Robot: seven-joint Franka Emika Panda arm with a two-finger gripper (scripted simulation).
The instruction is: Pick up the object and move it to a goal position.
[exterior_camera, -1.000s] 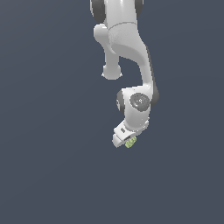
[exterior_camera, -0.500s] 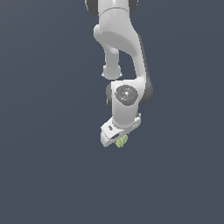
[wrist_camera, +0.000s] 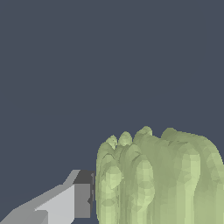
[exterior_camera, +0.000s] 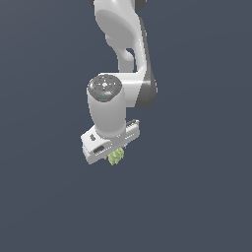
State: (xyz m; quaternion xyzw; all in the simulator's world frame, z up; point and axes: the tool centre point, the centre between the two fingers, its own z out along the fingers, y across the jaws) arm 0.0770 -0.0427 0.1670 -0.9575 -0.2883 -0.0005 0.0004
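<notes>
The object [exterior_camera: 116, 157] is a small pale yellow-green lumpy thing with ridged bumps. In the exterior view it hangs just under the white hand of my arm, held up off the dark surface. My gripper [exterior_camera: 116, 155] is shut on it; the fingers are mostly hidden behind the hand. In the wrist view the object [wrist_camera: 157, 179] fills much of the picture, and one grey finger pad [wrist_camera: 83, 194] presses against its side. The other finger is hidden behind the object.
The white arm [exterior_camera: 123, 44] reaches down from the top of the exterior view. Around it there is only a plain dark blue-grey surface [exterior_camera: 44, 197]. No goal marker shows.
The arm has swung toward the exterior view's left with the object in the gripper, and the wrist has turned. The object stays in the grip.
</notes>
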